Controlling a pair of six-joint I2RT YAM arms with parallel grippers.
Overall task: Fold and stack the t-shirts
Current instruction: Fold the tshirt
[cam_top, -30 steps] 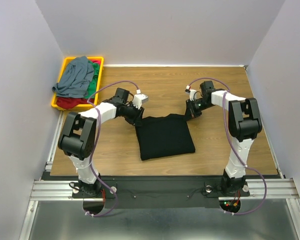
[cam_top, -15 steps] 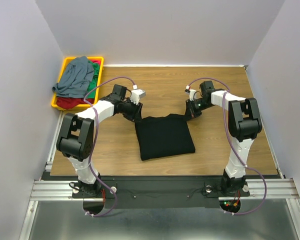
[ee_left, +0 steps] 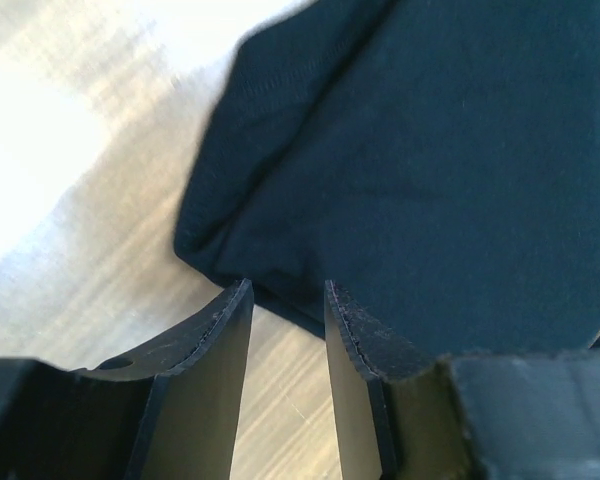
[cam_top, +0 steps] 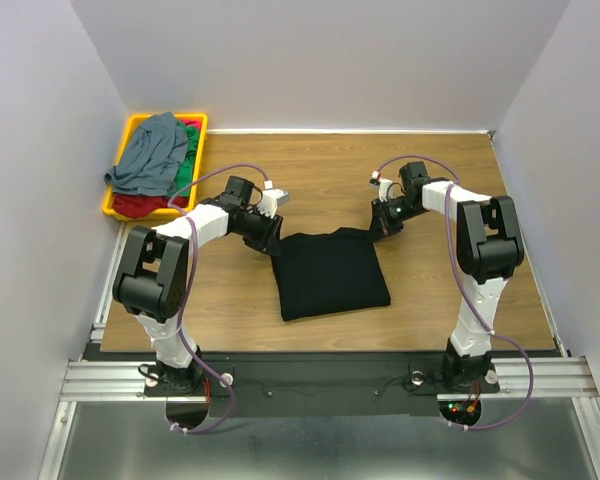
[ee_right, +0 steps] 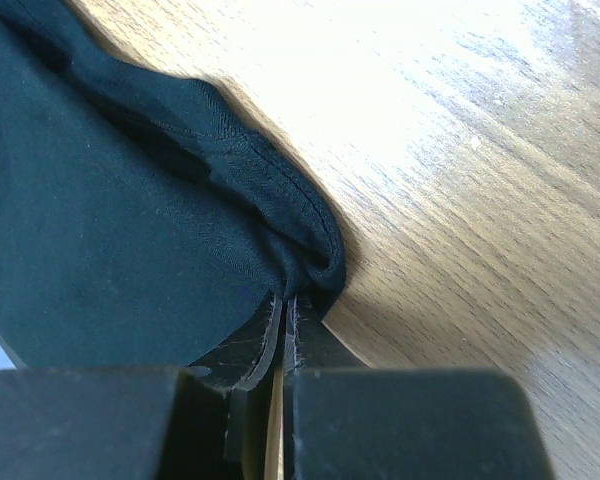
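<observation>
The black t-shirt [cam_top: 330, 270] lies folded into a rough square on the wooden table, near the middle front. My left gripper [cam_top: 272, 236] is at its far left corner; in the left wrist view the gripper [ee_left: 285, 292] is open with bare wood between the fingers and the black t-shirt [ee_left: 430, 160] edge just past the tips. My right gripper [cam_top: 379, 229] is at the far right corner; in the right wrist view the gripper [ee_right: 285, 300] is shut on the bunched black t-shirt [ee_right: 110, 240] edge. Grey-blue [cam_top: 150, 152], green [cam_top: 188, 170] and red [cam_top: 138, 205] t-shirts lie piled in the tray.
A yellow plastic tray [cam_top: 135, 125] stands at the table's far left corner, against the left wall. Grey walls close in the table on the left, back and right. Bare wood [cam_top: 330, 165] lies behind the black shirt.
My left gripper swung slightly away from the shirt's far left corner and back to it. The right gripper and the black shirt have stayed where they were.
</observation>
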